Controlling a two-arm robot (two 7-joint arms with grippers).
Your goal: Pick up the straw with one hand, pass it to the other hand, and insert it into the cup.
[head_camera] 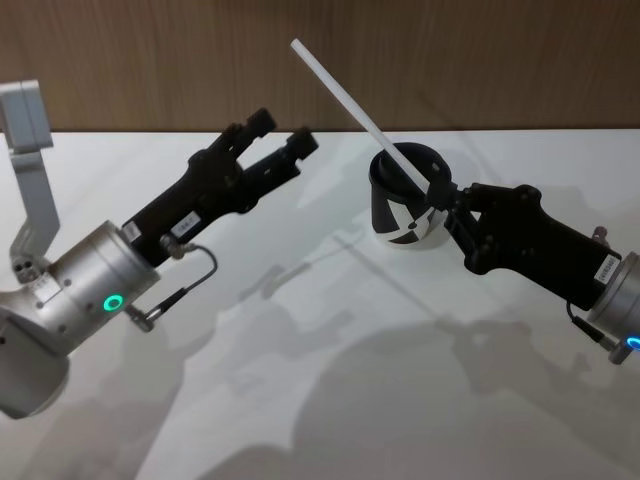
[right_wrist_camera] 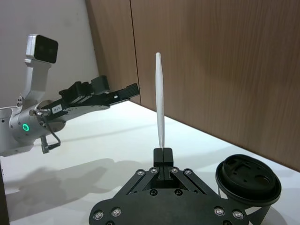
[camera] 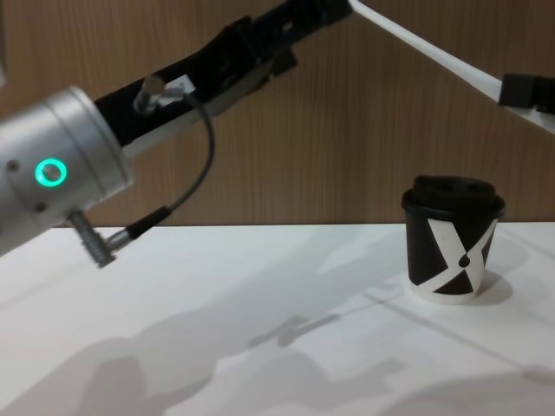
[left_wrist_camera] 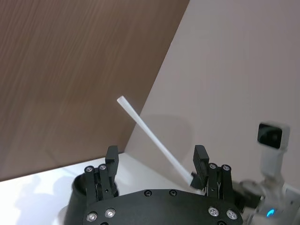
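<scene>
The straw is long, thin and white. My right gripper is shut on it near its lower end and holds it tilted in the air, its upper end leaning towards the left arm. In the right wrist view the straw rises straight from the shut right gripper. The cup, black with a white X and a domed lid, stands on the table just below and beside that grip; in the chest view the cup sits well under the straw. My left gripper hovers open to the left of the straw, holding nothing.
A wood-panelled wall runs behind the white table. A silver bracket stands at the far left. A grey cable loops off the left wrist. Open tabletop lies in front of the cup.
</scene>
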